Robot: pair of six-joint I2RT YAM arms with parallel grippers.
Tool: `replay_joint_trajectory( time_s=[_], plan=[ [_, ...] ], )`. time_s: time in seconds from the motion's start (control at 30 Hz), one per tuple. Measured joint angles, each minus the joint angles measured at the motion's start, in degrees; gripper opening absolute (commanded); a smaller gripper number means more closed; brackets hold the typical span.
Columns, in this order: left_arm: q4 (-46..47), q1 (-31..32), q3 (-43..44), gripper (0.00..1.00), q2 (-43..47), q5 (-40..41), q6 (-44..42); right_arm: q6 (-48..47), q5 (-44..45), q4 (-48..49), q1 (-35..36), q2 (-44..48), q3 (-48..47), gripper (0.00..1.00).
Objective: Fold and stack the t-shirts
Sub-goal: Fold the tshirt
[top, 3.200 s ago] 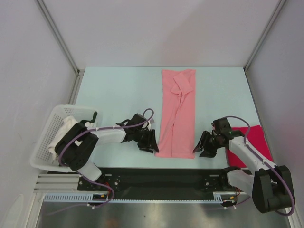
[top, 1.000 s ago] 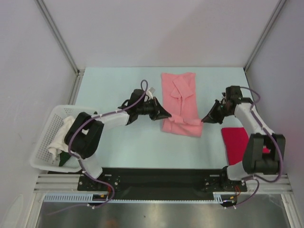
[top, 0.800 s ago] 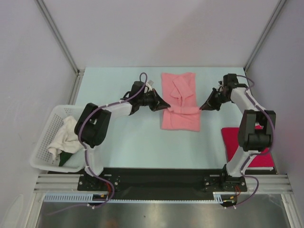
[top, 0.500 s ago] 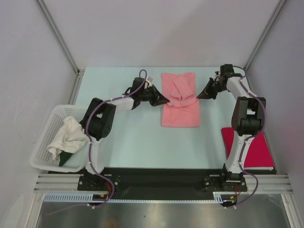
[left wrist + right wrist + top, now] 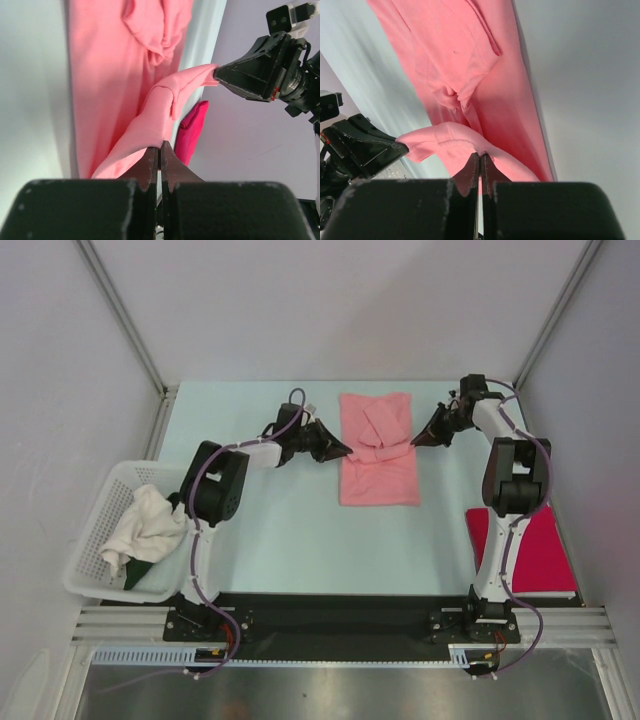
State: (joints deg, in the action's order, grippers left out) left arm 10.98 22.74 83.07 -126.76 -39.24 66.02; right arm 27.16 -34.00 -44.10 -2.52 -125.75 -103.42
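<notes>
The light salmon-pink t-shirt [image 5: 380,478] lies on the pale table, its near half doubled back over the far half. My left gripper [image 5: 346,452] is shut on the shirt's hem at the left edge; the left wrist view shows the pinch [image 5: 160,145] and the cloth [image 5: 100,75] beyond it. My right gripper [image 5: 414,441] is shut on the same hem at the right edge, with cloth [image 5: 470,65] bunched over its tips [image 5: 481,156]. The hem hangs raised between both grippers. The magenta-red t-shirt [image 5: 548,550] lies folded at the near right, partly behind the right arm.
A white lattice basket [image 5: 82,558] at the near left holds a crumpled white cloth [image 5: 140,525] and something dark green. Grey walls close the table on three sides. The right arm's upright links stand over the magenta shirt's left part.
Both grippers have carried the pink shirt's near hem away from the bases towards the far edge, doubling the shirt over itself. Both have closed on the cloth.
</notes>
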Motion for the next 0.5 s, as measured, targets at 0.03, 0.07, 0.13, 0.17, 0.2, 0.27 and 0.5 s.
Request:
replay_joint_trajectory(
  time_s=[0.03,0.07,0.13,0.17,0.2,0.27,0.5],
  plan=[
    [-0.04,-0.02,0.04,0.0,-0.31,0.0,0.0,0.02,-0.04,-0.07,0.0,-0.35,-0.37,0.0],
    [-0.07,-0.02,0.15,0.0,-0.7,-0.02,0.02,0.02,-0.09,-0.02,-0.02,-0.79,-0.7,0.0],
    [-0.15,-0.04,0.61,0.0,-1.49,0.0,0.07,0.07,-0.2,-0.02,-0.02,-1.49,-1.11,0.0],
    [-0.17,-0.07,0.83,0.0,-1.77,0.0,0.09,0.09,-0.24,-0.11,-0.07,-1.84,-1.2,0.0],
    [-0.22,-0.09,1.03,0.01,-2.03,0.0,0.13,0.11,-0.33,-0.17,-0.07,-2.19,-1.33,0.0],
    [-0.28,-0.2,1.44,0.09,-2.51,-0.04,0.17,0.13,-0.39,-0.2,-0.13,-2.86,-1.44,0.0],
    [-3.45,-1.18,6.19,0.24,-5.05,0.02,-1.27,-0.13,-0.28,-1.14,-0.76,-6.27,-3.19,0.18]
  ],
)
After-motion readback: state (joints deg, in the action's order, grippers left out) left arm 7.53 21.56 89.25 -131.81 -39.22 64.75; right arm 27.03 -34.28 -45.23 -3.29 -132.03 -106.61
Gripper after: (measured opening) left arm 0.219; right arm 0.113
